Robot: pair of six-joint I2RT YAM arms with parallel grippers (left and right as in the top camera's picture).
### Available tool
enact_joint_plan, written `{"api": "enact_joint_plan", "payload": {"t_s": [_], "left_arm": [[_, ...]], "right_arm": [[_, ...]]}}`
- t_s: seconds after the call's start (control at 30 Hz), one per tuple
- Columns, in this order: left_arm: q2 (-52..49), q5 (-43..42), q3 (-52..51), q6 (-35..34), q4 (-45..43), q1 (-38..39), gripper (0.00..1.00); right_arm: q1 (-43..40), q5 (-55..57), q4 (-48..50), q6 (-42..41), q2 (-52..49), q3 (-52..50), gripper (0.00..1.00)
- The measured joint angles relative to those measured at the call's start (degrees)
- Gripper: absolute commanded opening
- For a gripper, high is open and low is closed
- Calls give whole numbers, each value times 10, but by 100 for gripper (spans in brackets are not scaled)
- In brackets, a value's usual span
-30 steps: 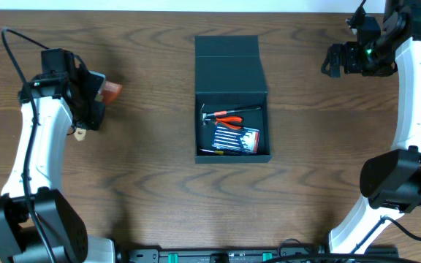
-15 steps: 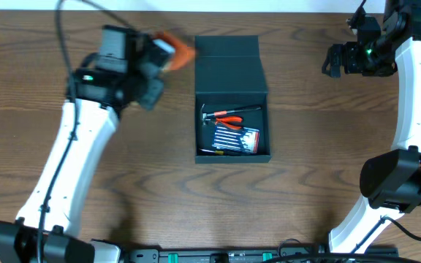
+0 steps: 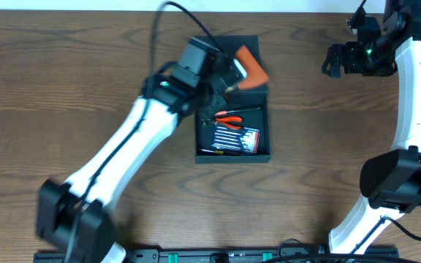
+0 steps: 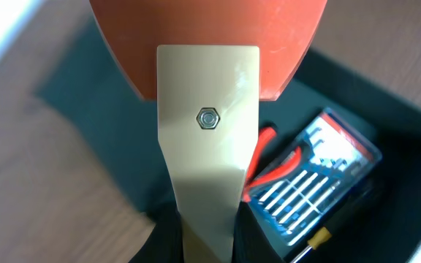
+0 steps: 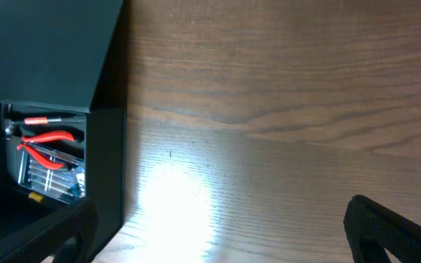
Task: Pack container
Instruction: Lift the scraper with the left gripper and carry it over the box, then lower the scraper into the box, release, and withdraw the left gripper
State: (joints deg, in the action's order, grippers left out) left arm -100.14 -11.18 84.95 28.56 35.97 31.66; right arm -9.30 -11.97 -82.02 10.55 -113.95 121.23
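The dark teal container [image 3: 232, 95] stands open at the table's middle, its flap lid [image 3: 227, 47] lying back. Inside are red pliers [image 3: 231, 120], a blue bit case [image 3: 237, 139] and a yellow-tipped screwdriver [image 4: 320, 237]. My left gripper [image 3: 224, 71] is shut on the beige handle [image 4: 207, 146] of an orange-headed scraper [image 3: 251, 67], held over the box's far end. In the left wrist view the fingers [image 4: 207, 245] clamp the handle above the bit case [image 4: 320, 175]. My right gripper [image 3: 335, 60] is open and empty, right of the box; the container also shows in its view [image 5: 50, 51].
The brown wooden table [image 3: 110, 117] surrounds the box. The right wrist view shows bare wood [image 5: 283, 109] between the open fingers [image 5: 218, 237]. The right arm's base [image 3: 393, 183] stands at the front edge, right of the middle.
My left arm has swung from the table's left side rightward to above the box, carrying the orange scraper. The right arm has not moved.
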Motion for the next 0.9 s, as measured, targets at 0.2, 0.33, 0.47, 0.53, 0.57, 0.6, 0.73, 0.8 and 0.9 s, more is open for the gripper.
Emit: {"api": "enact_joint_plan", "payload": {"t_s": [0.2, 0.33, 0.47, 0.53, 0.57, 0.6, 0.73, 0.8, 0.9], "left_arm": [[-84, -25, 0, 7, 0, 13, 6], [-103, -35, 0, 9, 10, 13, 6], [-103, -39, 0, 11, 13, 13, 6], [-103, -39, 0, 11, 16, 13, 6], [-103, -39, 0, 13, 17, 13, 6], [-103, -39, 0, 13, 18, 13, 5], [-103, -39, 0, 13, 37, 13, 7], [-103, -39, 0, 13, 47, 13, 13], [-103, -39, 0, 15, 60, 13, 43]], "right_arm": [[0, 0, 0, 0, 0, 0, 99], [0, 0, 0, 0, 0, 0, 99], [0, 0, 0, 0, 0, 0, 99], [0, 0, 0, 0, 0, 0, 99], [0, 0, 0, 0, 0, 0, 99], [0, 0, 0, 0, 0, 0, 99], [0, 0, 1, 0, 0, 0, 99], [0, 0, 2, 0, 0, 0, 99], [0, 0, 2, 0, 0, 0, 99]]}}
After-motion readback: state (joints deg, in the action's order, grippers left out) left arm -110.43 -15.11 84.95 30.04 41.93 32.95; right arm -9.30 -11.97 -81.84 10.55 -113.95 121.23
